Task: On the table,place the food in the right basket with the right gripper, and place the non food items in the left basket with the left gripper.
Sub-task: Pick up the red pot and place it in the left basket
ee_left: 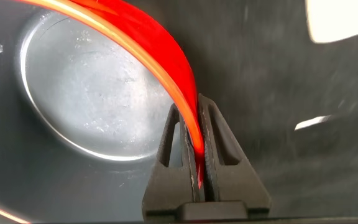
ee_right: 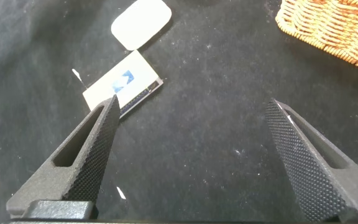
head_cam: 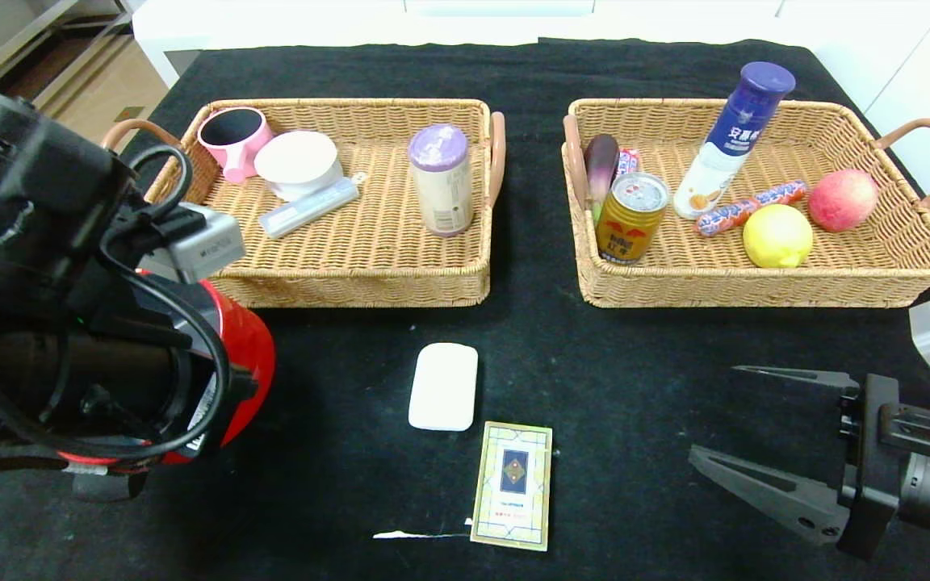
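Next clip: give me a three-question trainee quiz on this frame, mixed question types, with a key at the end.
1. True or false: the left claw is shut on the rim of the red pot.
2. Multiple choice: which items lie on the table outside both baskets, apart from the pot? A) lemon and gold can; B) white block and card box; C) bottle and apple.
3. Fill in: the right claw hovers over the cloth with its fingers ____.

Key:
1. True; the wrist view shows the fingers pinching the rim.
2. B: the white block and card box. The lemon, gold can and bottle are already in the right basket.
3. Open.
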Robot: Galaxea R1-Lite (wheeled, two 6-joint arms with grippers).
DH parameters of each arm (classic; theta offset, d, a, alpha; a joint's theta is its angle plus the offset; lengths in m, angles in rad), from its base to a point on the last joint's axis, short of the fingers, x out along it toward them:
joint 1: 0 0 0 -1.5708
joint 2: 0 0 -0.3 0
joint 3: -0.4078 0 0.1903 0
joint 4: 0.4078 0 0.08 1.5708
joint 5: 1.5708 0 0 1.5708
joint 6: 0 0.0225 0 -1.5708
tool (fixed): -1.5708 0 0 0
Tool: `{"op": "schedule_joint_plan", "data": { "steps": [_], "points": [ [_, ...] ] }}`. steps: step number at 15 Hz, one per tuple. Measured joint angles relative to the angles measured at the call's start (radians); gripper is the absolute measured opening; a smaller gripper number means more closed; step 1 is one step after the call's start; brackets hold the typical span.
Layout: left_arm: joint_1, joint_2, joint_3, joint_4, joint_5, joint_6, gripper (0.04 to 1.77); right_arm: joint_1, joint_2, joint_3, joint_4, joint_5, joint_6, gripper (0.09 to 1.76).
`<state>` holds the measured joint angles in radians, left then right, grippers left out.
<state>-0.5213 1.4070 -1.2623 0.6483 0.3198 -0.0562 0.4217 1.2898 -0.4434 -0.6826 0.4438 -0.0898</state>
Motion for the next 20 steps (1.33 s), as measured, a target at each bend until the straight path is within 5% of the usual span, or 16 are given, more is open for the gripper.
{"op": "schedule_joint_plan", "data": {
  "steps": [9,13,20],
  "points": [
    [0.009,0.093,-0.341,-0.087,0.058,0.094,0.18,-0.003,-0.006,-0.004,0.0,0.001,0.001,1.71],
    [0.008,0.175,-0.39,-0.309,0.057,0.162,0.18,-0.008,-0.008,-0.006,-0.001,0.001,0.0,1.71],
    [0.028,0.316,-0.463,-0.452,0.049,0.176,0.18,-0.015,-0.009,-0.008,-0.002,0.001,0.001,1.71]
  ]
}}
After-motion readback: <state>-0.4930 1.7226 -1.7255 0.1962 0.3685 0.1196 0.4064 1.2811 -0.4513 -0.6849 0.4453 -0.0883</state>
